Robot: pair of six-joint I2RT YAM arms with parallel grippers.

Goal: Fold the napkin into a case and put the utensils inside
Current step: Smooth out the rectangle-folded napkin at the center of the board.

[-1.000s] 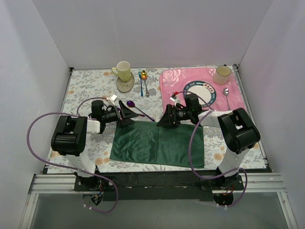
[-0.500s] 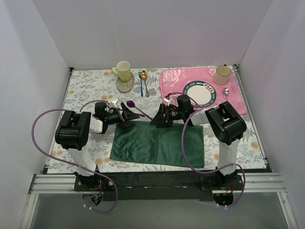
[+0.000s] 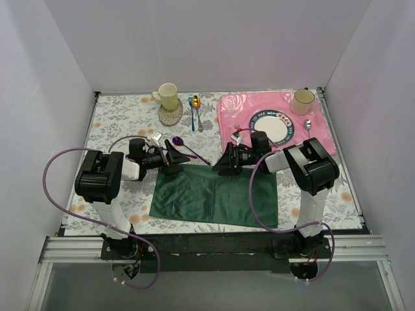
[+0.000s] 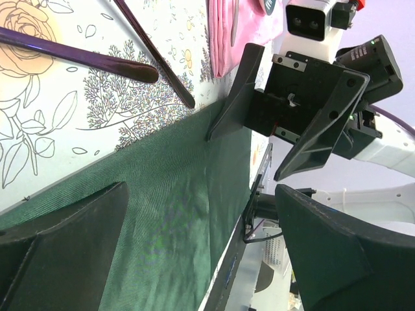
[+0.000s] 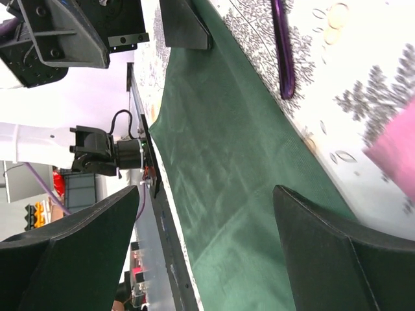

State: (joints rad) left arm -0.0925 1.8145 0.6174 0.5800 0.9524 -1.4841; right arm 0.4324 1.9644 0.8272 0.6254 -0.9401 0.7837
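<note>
The dark green napkin (image 3: 214,195) lies flat as a wide rectangle with a crease down its middle (image 4: 168,214) (image 5: 240,162). Both grippers hover low over its far edge, facing each other with a gap between them. My left gripper (image 3: 176,157) (image 4: 201,191) is open and empty above the far left part. Over the middle of the far edge my right gripper (image 3: 222,161) (image 5: 206,194) is also open and empty. A purple spoon (image 3: 178,140) rests just beyond the napkin, its handle (image 5: 282,45) angled toward the cloth. A second purple handle (image 4: 78,58) lies beside it.
At the back right a pink rose placemat (image 3: 230,107) carries a plate (image 3: 272,123), a cup (image 3: 302,100) and a silver spoon (image 3: 308,129). A yellow mug (image 3: 168,97) on a coaster stands at the back, with blue and gold spoons (image 3: 194,107) beside it.
My right gripper slid left along the napkin's far edge, then back a little to the right. The left arm shifted slightly. Both grippers stayed open.
</note>
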